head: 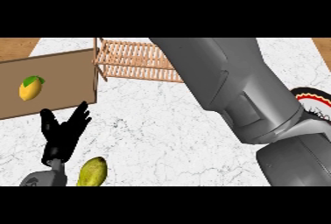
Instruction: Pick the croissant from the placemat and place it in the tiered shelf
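Head view: white marbled counter (168, 131), wood-toned floor (16, 43) at both upper corners. Brown placemat (58, 74) at 9 o'clock bore a yellow fruit (30, 88). Wooden tiered shelf (139, 61) at 12 o'clock. Left hand (61, 131) at 7 o'clock, fingers spread and upright, beside a second yellow-green fruit (92, 172). Right forearm (239, 96) crossed the right side; its hand hidden. Croissant not visible.

I see my left hand (63, 131) resting open, fingers up, a mango (92, 172) just right below it, a lemon (31, 87) on the brown mat (65, 70) above it, the wooden shelf (139, 61) farther up right
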